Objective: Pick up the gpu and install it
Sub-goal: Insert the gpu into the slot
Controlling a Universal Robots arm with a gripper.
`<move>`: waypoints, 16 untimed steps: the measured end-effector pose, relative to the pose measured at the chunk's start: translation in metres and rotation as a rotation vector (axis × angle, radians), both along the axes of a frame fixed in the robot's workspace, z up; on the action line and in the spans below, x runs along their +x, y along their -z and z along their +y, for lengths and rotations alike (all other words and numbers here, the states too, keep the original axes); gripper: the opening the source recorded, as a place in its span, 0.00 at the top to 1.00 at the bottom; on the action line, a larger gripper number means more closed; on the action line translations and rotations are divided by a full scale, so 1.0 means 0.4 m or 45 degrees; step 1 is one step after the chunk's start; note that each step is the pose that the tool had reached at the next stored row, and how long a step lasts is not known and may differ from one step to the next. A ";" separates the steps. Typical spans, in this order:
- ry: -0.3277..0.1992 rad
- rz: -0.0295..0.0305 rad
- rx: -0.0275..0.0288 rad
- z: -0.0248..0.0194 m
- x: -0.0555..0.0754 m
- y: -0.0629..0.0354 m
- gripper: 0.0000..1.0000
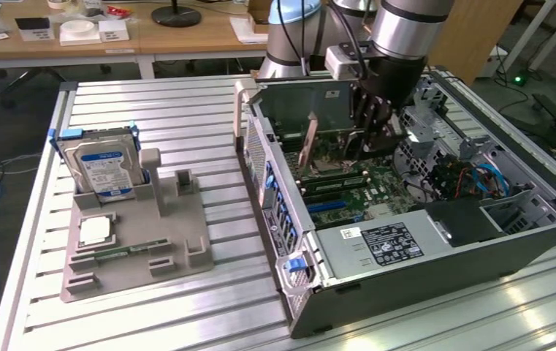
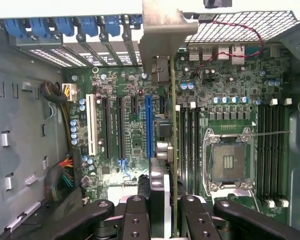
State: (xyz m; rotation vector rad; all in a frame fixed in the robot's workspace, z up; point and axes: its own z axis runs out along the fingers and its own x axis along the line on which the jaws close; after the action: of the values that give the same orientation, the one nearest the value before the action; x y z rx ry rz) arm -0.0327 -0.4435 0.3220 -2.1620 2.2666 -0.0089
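Green motherboard with one bright blue slot; green-edged gpu with dull silver bracket; black end effector; silver hard drive with blue label; ribbed silvery desk.

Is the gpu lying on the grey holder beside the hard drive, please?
No, the claw holds the gpu edge-on over the motherboard inside the open case.

Robotics lab, slotted aluminium bench, wooden desks

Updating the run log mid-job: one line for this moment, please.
phase: install | gripper: shut on gpu | gpu: edge-on inside case, over motherboard | seated: cannot tell
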 end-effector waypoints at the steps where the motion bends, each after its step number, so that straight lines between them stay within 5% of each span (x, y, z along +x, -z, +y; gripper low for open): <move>1: 0.000 0.0016 -0.0006 0.000 0.000 0.003 0.72; 11: 0.000 0.0287 -0.0008 0.000 -0.001 0.026 0.72; 16: 0.000 0.0265 -0.0010 0.000 0.000 0.043 0.72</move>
State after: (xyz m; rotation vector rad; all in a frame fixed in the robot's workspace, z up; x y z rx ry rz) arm -0.0329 -0.4435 0.3047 -2.1730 2.2777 0.0128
